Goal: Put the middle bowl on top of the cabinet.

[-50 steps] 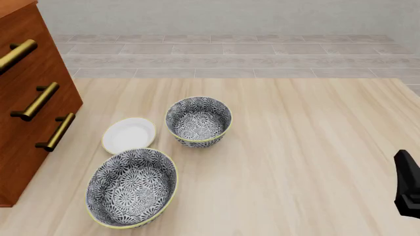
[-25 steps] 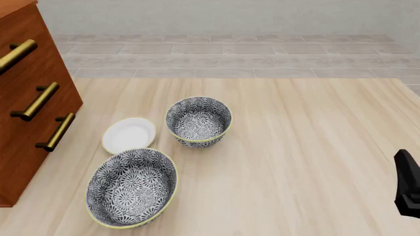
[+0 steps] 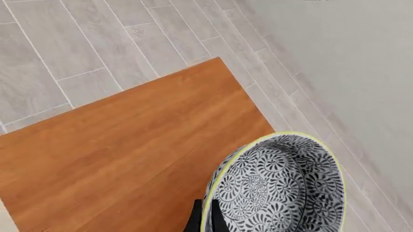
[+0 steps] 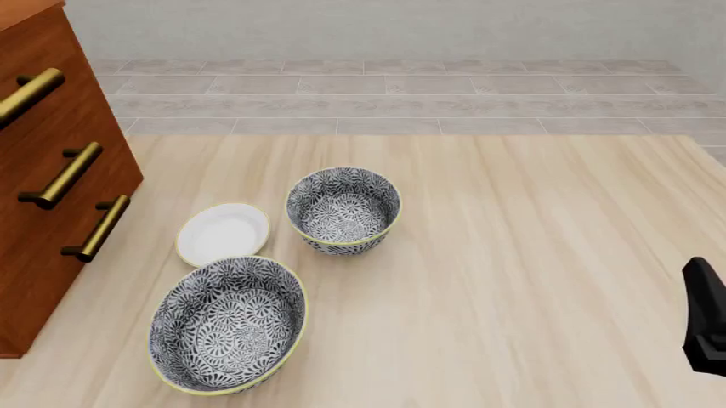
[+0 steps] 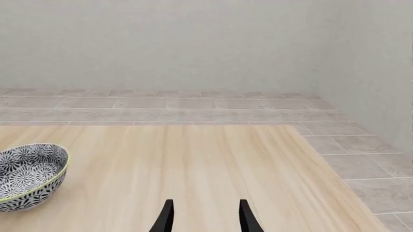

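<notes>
In the left wrist view the middle bowl (image 3: pixel 277 188), grey-and-white floral with a pale yellow rim, hangs over the reddish-brown top of the cabinet (image 3: pixel 129 154). My left gripper (image 3: pixel 206 220) is shut on its rim, one dark finger on each side of the wall. Whether the bowl touches the cabinet top I cannot tell. The front view shows the cabinet (image 4: pixel 51 170) at the left with brass handles, but neither this bowl nor the left gripper. My right gripper (image 5: pixel 205 217) is open with nothing between its fingers, low over the table's right side.
Two more floral bowls stand on the table: a large one (image 4: pixel 227 325) at the front left and a smaller one (image 4: pixel 343 209) behind it. A small white plate (image 4: pixel 223 233) lies between them and the cabinet. Part of the right arm (image 4: pixel 706 316) shows at the right edge.
</notes>
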{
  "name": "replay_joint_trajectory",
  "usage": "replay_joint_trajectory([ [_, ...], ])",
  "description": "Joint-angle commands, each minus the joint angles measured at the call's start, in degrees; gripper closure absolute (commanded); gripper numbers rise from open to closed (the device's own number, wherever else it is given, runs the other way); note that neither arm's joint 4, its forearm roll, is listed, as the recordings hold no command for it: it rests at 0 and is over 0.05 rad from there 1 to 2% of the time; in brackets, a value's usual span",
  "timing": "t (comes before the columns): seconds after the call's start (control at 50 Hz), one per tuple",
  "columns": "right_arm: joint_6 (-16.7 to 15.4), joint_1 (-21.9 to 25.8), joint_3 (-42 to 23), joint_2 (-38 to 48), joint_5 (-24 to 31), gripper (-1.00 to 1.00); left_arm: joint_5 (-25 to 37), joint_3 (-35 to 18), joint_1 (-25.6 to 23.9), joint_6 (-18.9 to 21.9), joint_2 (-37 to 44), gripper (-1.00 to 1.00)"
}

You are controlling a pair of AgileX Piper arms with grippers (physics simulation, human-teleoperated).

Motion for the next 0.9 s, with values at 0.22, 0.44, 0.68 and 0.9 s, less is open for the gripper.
replay_joint_trajectory([
  [0.22, -0.2, 0.0, 0.0, 0.0, -0.2, -1.00, 1.2, -1.0, 2.4, -1.0, 1.2, 1.00],
  [0.44, -1.8, -0.2, 0.0, 0.0, -0.5, -1.00, 1.5, -1.0, 3.8, -0.5, 1.7, 1.00],
  [0.68, -2.5, -0.2, 0.0, 0.0, -0.7, -1.00, 1.6, -1.0, 5.7, 0.0, 2.6, 1.00],
  [0.9, -3.4, -0.1, 0.0, 0.0, -0.9, -1.00, 1.8, -0.9, 8.2, 1.4, 3.2, 1.00],
])
